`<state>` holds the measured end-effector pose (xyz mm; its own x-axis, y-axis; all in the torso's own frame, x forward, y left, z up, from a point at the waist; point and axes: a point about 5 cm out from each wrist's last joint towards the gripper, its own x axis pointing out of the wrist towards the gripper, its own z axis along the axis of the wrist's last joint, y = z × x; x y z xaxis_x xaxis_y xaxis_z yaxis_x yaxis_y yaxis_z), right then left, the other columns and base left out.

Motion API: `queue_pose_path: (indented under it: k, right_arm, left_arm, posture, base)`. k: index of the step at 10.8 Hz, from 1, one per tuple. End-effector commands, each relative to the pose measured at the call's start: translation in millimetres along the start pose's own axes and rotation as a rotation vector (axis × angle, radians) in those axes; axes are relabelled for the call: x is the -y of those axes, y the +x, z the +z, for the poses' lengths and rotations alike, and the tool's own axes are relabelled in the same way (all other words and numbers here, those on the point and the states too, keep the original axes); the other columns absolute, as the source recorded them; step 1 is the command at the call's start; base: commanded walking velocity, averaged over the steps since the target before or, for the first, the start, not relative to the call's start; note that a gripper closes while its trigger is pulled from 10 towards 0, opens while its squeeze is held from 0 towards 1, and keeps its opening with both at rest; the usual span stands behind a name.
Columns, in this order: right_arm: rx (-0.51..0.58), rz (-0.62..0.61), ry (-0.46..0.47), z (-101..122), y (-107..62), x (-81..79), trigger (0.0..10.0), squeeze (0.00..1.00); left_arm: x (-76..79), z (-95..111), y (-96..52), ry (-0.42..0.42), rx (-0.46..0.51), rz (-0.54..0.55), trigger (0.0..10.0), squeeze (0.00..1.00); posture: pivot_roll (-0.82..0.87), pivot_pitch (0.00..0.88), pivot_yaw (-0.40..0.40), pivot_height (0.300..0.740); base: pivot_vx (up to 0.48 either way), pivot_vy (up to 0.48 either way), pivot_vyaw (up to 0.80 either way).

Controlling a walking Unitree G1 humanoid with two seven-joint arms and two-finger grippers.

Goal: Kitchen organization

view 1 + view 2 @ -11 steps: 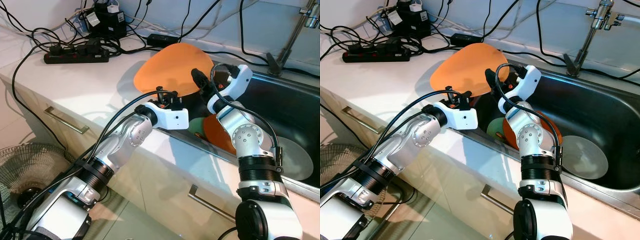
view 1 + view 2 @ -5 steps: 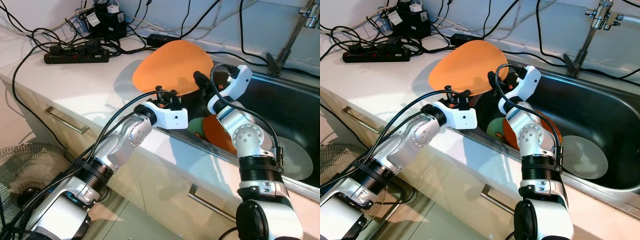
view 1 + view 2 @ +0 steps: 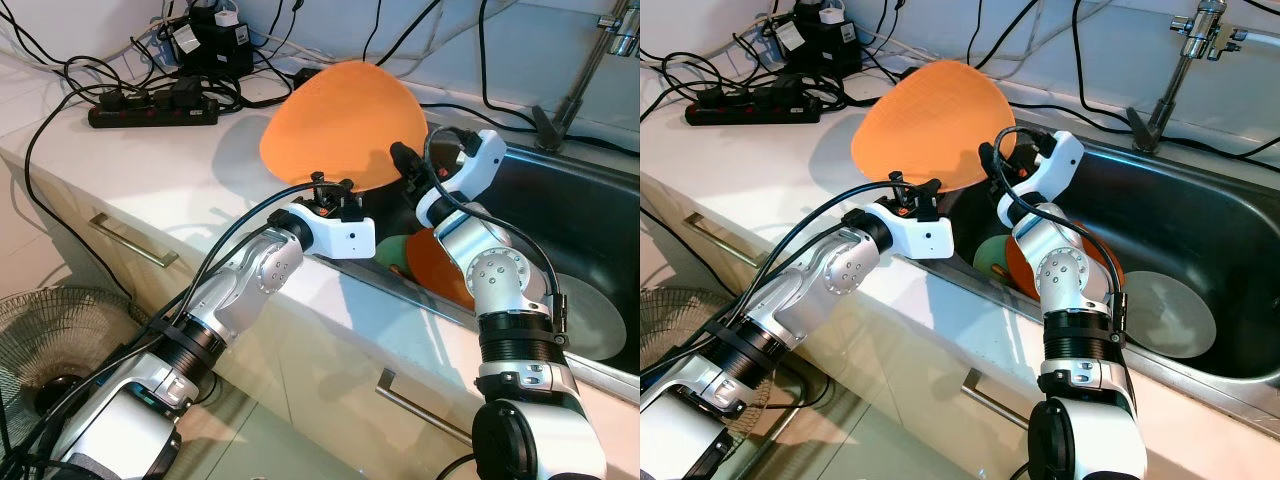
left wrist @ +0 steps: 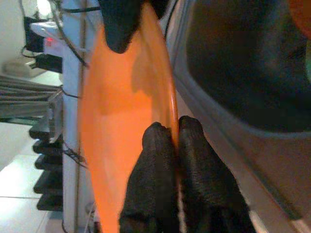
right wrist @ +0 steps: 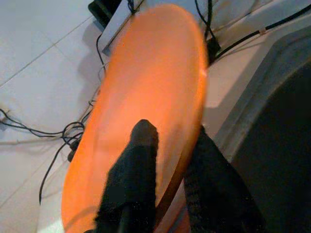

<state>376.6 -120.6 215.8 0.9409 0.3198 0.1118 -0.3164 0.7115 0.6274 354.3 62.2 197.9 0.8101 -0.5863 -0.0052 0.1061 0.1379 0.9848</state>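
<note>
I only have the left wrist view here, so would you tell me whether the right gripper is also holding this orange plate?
Observer: Yes, the right gripper pinches the orange plate at its rim, one finger on each face.
Operator: Thank you. What else is in the sink?
Observer: A second orange dish, a green one, and a pale plate on the sink floor.
Operator: And what is behind the plate?
Observer: A black power strip with tangled cables on the counter.
</note>
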Motion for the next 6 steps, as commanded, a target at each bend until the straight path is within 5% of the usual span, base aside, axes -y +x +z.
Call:
queue_pose_path:
  k: [1,6]
  right_arm:
    - [-0.021,0.007,-0.019,-3.4,-1.6,-0.5,0.0,0.0]
    - [0.029,-0.054,0.045,3.7,-0.9,6.2,0.0,0.0]
  left_arm:
    - [-17.5,5.0,3.7,0.02,0.029,0.054,10.0,1.0]
    - [-17.5,6.0,3.4,0.02,0.032,0.058,10.0,1.0]
  posture:
    - [0.18,0.044,0.036,0.74]
    - [0.19,0.049,0.035,0.74]
  base:
    - [0.0,0.0,0.0]
    - [0.0,0.0,0.0]
